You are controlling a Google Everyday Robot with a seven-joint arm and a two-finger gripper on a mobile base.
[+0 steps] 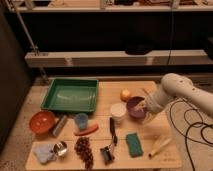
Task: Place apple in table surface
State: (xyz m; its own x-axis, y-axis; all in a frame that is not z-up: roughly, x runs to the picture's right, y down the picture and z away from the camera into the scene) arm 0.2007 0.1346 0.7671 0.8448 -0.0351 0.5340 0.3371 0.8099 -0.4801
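Operating remotely, I see the gripper (143, 106) at the right rim of the bowl (133, 111), grip state can't tell, while the apple (125, 94) sits on the surface (112, 89) just beside the bowl; IMO pick-up & set-down both still ahead.

jaws blurred at purple bowl (134, 106), arm (181, 90) cropped right

Worktop (112, 90), tan planks. Bears green tray (70, 95) toward far-left corner, apple (125, 94) just beside purple bowl (134, 107) right of centre, grapes (84, 150) by near edge. Pincer (143, 106) at the purple bowl's right rim.
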